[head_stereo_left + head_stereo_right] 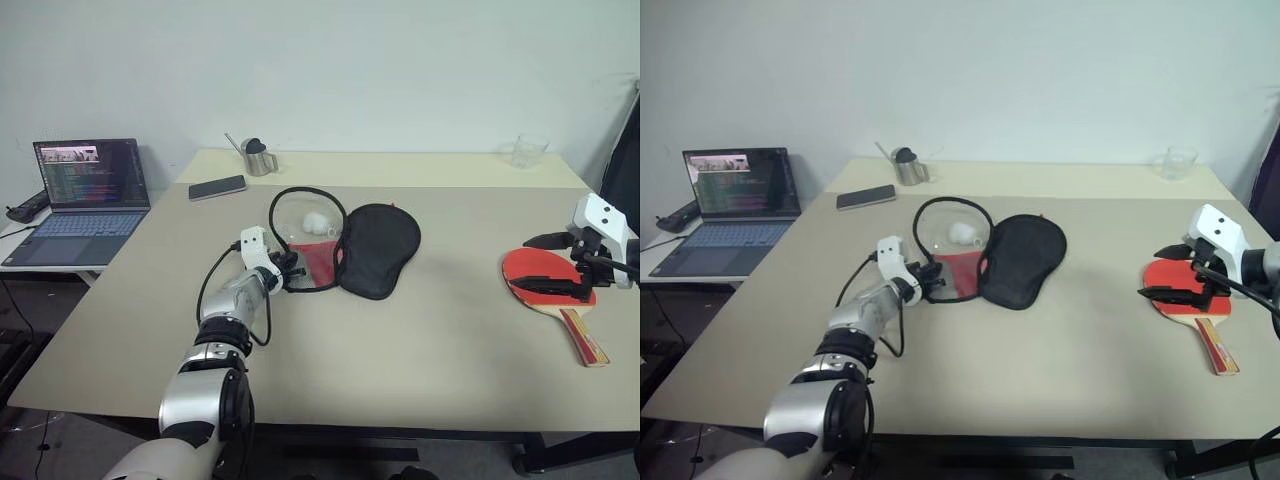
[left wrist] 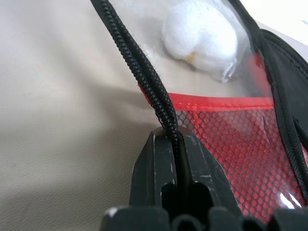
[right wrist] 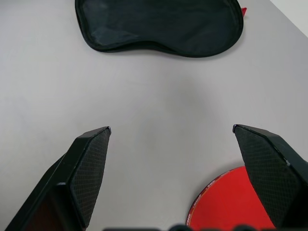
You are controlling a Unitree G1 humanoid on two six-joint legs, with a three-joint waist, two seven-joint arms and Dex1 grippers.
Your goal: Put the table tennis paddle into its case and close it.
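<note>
Both fingers: left [image 2: 175, 163] pinched on case [image 1: 375, 250] zipper edge; right [image 3: 183, 178] spread wide, empty, above paddle [image 1: 550, 285].

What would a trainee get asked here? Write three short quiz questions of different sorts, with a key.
1. True or false: the paddle already lies inside the case.
2. What is the left gripper shut on? A) the phone B) the case's zipper edge C) the paddle's handle
3. Fill in: the right gripper hangs with its jaws ____ above the table, by the paddle.

Key: 1 false, the paddle rests on the table apart from the case. 2 B. 3 open.
</note>
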